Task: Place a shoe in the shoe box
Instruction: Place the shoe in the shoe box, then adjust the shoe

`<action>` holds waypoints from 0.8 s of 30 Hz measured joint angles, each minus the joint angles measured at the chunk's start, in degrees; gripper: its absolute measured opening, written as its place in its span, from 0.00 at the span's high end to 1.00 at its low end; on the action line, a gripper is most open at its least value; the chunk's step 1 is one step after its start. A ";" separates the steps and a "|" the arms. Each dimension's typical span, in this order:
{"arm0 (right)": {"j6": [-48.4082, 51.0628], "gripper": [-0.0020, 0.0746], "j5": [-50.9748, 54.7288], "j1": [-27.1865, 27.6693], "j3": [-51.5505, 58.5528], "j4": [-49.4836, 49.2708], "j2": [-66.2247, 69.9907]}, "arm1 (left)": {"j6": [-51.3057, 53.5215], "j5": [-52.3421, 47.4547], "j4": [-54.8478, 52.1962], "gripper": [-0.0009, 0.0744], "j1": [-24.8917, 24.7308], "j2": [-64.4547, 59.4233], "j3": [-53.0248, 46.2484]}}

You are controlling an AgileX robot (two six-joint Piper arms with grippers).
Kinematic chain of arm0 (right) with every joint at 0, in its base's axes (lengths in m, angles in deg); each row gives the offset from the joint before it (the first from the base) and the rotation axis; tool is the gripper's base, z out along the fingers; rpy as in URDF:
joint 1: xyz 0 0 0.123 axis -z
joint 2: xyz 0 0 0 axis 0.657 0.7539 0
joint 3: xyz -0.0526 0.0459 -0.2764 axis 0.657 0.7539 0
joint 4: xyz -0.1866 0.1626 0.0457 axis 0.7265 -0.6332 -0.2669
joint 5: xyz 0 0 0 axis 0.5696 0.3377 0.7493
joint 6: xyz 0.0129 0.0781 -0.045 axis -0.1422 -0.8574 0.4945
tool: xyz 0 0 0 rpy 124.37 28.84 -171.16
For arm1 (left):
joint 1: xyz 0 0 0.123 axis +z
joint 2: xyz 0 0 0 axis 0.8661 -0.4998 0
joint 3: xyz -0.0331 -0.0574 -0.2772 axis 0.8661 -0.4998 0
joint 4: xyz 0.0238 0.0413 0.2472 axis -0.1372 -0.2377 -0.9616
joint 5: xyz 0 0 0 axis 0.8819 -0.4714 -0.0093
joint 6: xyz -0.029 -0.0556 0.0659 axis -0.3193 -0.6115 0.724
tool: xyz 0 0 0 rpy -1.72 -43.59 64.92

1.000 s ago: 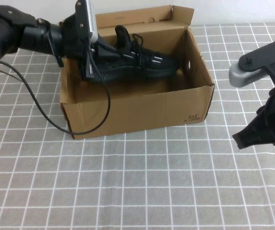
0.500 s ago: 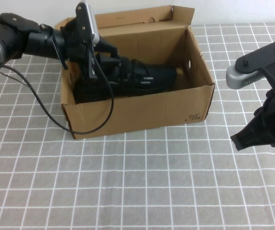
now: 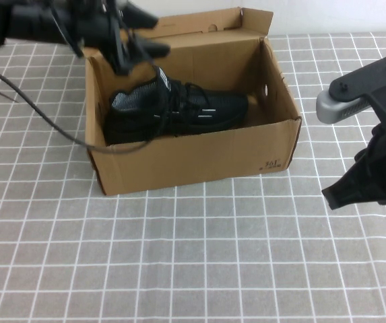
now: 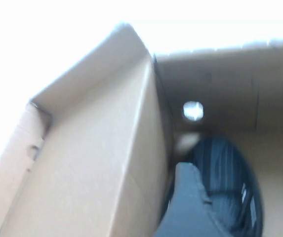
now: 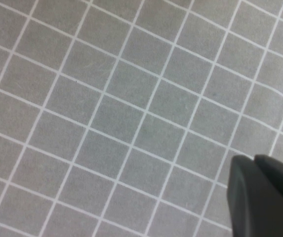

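Note:
The black shoe (image 3: 176, 111) lies on its sole inside the open brown shoe box (image 3: 199, 158), toe toward the right, grey lining showing at the heel. My left gripper (image 3: 149, 35) is open and empty, raised above the box's back left corner, clear of the shoe. In the left wrist view one finger (image 4: 188, 190) hangs over the shoe (image 4: 227, 177), beside the box wall (image 4: 106, 163). My right gripper (image 3: 341, 192) is shut and empty above the cloth, right of the box. It also shows in the right wrist view (image 5: 247, 164).
The box's lid flap (image 3: 199, 23) stands up at the back. A grey checked cloth (image 3: 199, 262) covers the table. The left arm's black cable (image 3: 38, 111) trails over the cloth to the box's left wall. The right arm's grey link (image 3: 344, 104) is near the box's right side.
My left gripper has let go of the shoe, opened and risen up and back out of the box. The shoe has settled on the box floor. The right arm has hardly moved.

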 joint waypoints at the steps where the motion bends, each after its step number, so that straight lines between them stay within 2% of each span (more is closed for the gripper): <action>1: 0.00 0.99 -0.15 0.00 0.00 0.00 0.00 | -2.29 0.00 0.44 0.44 0.00 1.06 0.00; 4: 0.37 0.99 -0.82 0.00 0.00 0.00 0.00 | -14.42 0.00 1.76 0.54 0.10 4.48 0.00; 8: 1.12 0.99 -1.06 0.00 0.00 0.00 0.00 | -33.47 0.49 -1.79 0.74 0.10 8.07 0.86; 13: 1.32 0.99 -1.06 0.00 0.00 0.00 0.00 | -58.04 0.38 -17.43 0.80 -1.15 9.33 5.77; 16: 1.32 0.99 -1.06 0.00 0.00 0.00 0.00 | -70.89 -0.03 -28.69 0.80 -3.55 9.33 7.96; 19: 1.52 0.99 -1.06 0.00 0.00 0.00 0.00 | -79.76 -1.07 -38.77 0.76 -6.68 9.33 8.61; 21: 1.62 0.99 -1.06 0.00 0.00 0.43 0.00 | -83.04 -2.09 -42.85 0.68 -8.55 8.97 8.70; 24: 1.66 0.99 -1.06 0.00 0.00 1.12 0.00 | -85.50 -2.92 -43.74 0.49 -10.13 7.90 8.70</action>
